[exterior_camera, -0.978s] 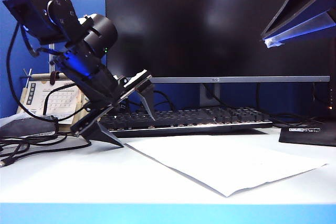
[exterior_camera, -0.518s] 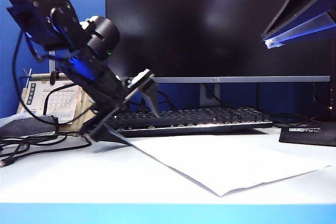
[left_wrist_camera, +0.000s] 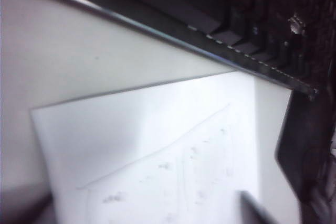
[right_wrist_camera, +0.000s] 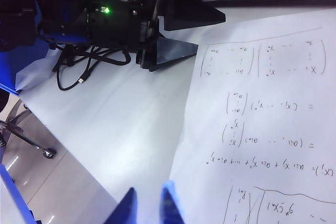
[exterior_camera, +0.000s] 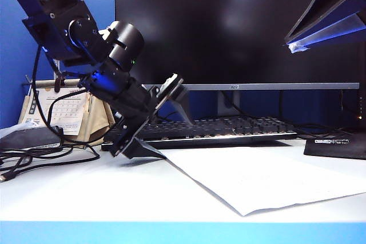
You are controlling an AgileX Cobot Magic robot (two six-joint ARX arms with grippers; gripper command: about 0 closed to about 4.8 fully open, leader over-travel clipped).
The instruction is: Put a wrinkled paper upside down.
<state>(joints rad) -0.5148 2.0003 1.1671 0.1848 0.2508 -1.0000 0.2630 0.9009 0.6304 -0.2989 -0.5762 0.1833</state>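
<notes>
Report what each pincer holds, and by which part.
Nothing: left pincer stands open at the wrinkled paper's corner; right pincer hangs empty above.

The desk is viewed low and frontally by the exterior camera, closely by the left wrist camera, and from above by the right, the wrinkled paper being shared.

A black keyboard lies at the far side of the white table, below a dark monitor. A desk calendar stands far left, above tangled cables.
</notes>
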